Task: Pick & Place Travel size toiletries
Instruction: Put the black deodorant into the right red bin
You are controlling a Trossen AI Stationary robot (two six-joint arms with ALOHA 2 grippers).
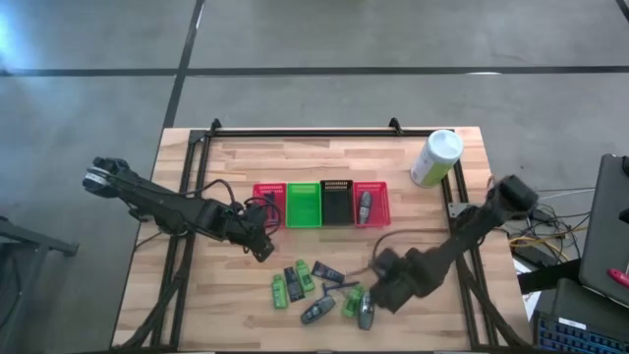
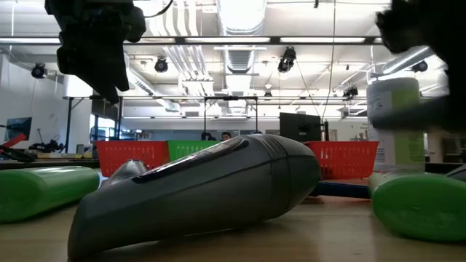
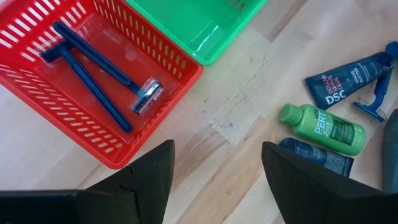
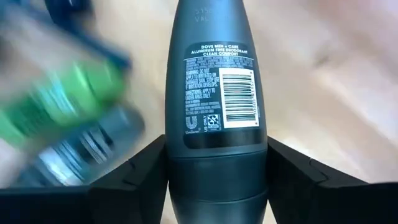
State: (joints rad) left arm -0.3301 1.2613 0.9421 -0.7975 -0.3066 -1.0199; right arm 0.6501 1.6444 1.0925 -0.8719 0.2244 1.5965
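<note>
Left gripper [image 1: 263, 252] hangs with fingers apart near the red basket [image 3: 158, 87]. Your right gripper [image 4: 214, 180], at the bench's front edge, straddles the grey deodorant [image 4: 214, 93], jaws against its sides. Judge it light, rigid, slick plastic; take it across the waist. Dark oval, barcode label.
</note>
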